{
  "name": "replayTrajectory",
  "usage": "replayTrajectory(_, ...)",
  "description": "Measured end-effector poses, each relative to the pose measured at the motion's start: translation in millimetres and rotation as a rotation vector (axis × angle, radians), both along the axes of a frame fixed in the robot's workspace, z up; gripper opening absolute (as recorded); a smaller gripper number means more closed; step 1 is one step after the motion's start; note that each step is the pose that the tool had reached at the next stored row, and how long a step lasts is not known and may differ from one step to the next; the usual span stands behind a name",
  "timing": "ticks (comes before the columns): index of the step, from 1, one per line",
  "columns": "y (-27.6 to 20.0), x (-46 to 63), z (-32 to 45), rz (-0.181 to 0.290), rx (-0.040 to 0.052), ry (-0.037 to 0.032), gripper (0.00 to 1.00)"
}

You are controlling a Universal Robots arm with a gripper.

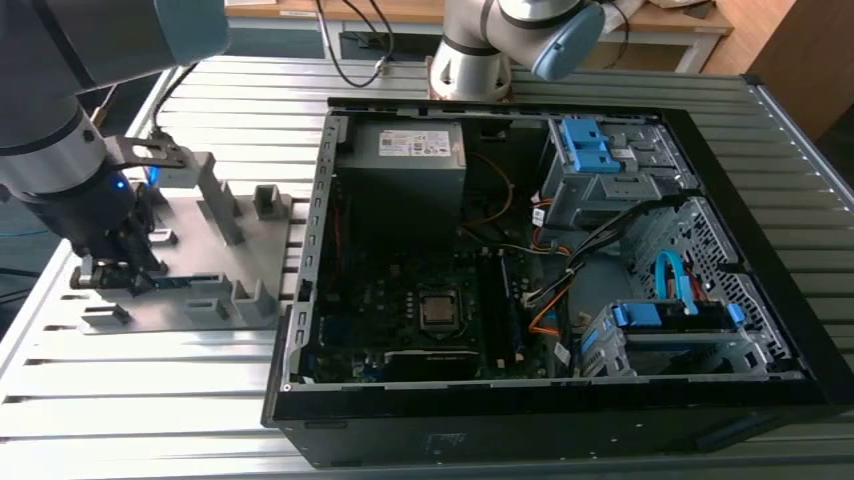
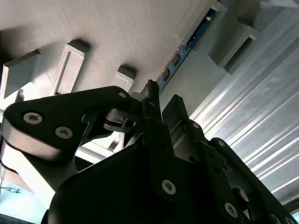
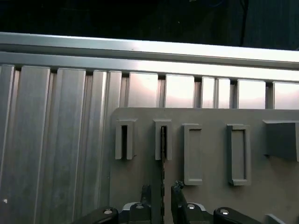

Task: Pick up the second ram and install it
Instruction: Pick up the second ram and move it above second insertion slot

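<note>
The second ram (image 2: 187, 45) is a thin, long stick. Its board is blue-green and carries a row of small black chips, as the second wrist view shows. In the first wrist view it is seen from its edge, as one narrow dark line (image 3: 163, 163). It stands on its long edge in the grey holder tray (image 3: 210, 116), and its far end sits in the slot of an upright block (image 3: 162, 140). Other slotted blocks stand in a row beside this one.

The gripper (image 3: 161, 189) is down over the near end of the stick. One finger (image 3: 146, 195) is on each side of the board, and a small gap shows on both sides, so the jaws are released and not clamped.

In the exterior view the tray lies on a ribbed aluminium table (image 1: 134, 400), at the exterior view's left of an open computer case (image 1: 747, 120).
</note>
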State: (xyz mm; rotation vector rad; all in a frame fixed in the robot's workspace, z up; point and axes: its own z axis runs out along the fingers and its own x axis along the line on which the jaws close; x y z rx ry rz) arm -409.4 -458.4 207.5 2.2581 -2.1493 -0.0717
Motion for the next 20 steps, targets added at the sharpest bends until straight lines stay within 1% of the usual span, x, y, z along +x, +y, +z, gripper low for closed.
replayTrajectory(2, 0.0, 3.7, -2.5, 0.011, -0.0003, 0.0006, 0.31)
replayTrajectory(5, 0.3, 10.8, -8.4, 0.014, 0.0002, 0.0020, 0.31)
replayTrajectory(8, 0.7, 11.3, -13.3, 0.014, 0.0030, 0.0024, 0.31)
replayTrajectory(11, 0.8, 11.3, -16.5, 0.014, 0.0067, 0.0025, 0.31)
replayTrajectory(19, 0.9, 11.3, -16.5, 0.014, 0.0075, 0.0025, 0.30)
replayTrajectory(20, 0.9, 11.3, -16.5, 0.014, 0.0076, 0.0025, 0.23)
